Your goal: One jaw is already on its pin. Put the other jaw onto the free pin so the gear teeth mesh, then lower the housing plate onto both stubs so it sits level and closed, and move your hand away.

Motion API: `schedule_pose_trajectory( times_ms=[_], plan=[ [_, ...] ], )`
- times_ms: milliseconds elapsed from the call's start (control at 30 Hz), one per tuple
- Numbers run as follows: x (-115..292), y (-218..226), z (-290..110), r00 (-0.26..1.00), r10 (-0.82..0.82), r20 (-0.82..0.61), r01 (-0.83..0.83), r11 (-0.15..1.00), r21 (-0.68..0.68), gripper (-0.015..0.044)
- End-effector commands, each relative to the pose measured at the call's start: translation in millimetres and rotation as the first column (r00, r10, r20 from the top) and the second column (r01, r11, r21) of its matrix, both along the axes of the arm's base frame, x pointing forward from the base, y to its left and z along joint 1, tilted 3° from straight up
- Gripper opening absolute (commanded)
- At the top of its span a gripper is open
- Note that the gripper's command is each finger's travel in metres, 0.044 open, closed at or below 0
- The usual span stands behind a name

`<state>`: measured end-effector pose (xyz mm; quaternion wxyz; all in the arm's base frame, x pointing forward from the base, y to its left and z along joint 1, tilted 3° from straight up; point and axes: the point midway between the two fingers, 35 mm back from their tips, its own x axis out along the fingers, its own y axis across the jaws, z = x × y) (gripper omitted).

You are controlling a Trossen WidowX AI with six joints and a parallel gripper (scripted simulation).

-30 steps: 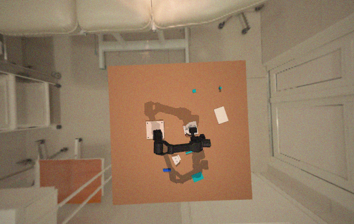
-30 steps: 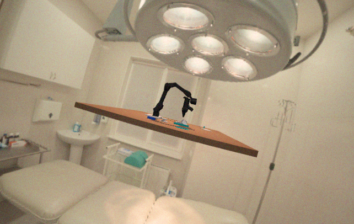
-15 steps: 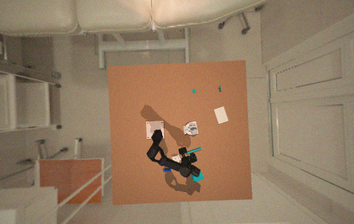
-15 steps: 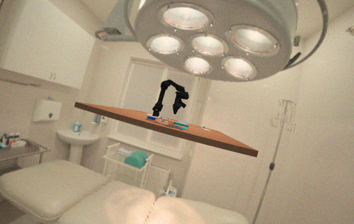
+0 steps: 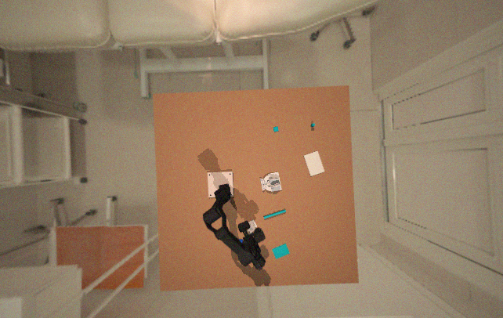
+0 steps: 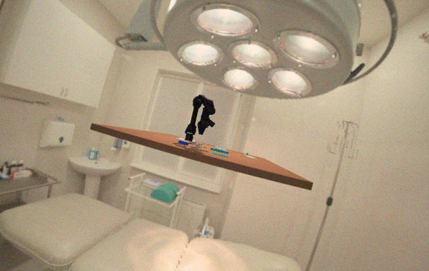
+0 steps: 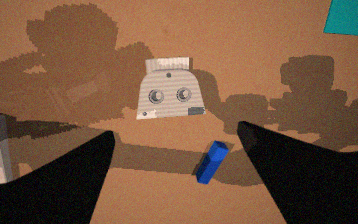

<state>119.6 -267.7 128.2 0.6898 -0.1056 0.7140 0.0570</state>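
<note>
The housing plate [image 5: 252, 225] [image 7: 170, 102], pale and ribbed with two round holes and a ribbed tab on one edge, lies flat on the table. The gripper base with its grey-white jaw parts [image 5: 271, 182] stands near the table's middle. It is too small there to tell how the jaws sit on their pins or whether the teeth mesh. My gripper [image 7: 177, 131] [image 6: 202, 133] is open and empty above the table. In the wrist view the housing plate is just beyond the gap between the fingertips.
A blue block [image 7: 213, 162] lies beside the housing plate, nearer the fingers. A teal bar [image 5: 274, 214] and a teal slab [image 5: 280, 251] [image 7: 351, 17] lie nearby. A white sheet [image 5: 314, 163], a teal cube [image 5: 276, 128] and a small teal piece [image 5: 313, 124] lie farther off. The arm's mounting plate [image 5: 211, 182] is white.
</note>
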Motion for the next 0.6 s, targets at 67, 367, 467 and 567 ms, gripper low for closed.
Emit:
schedule_pose_trajectory(
  times_ms=[67, 367, 467, 567],
  plan=[
    [-4, -2, -35, 1.0, 0.007, -0.004, -0.007, 1.0, 0.004, 0.044],
    [-4, -2, -39, 1.0, 0.007, -0.004, -0.007, 1.0, 0.004, 0.044],
    [-4, -2, -44, 1.0, 0.007, -0.004, -0.007, 1.0, 0.004, 0.044],
    [-4, -3, -49, 1.0, 0.007, -0.004, -0.007, 1.0, 0.004, 0.044]
  ],
)
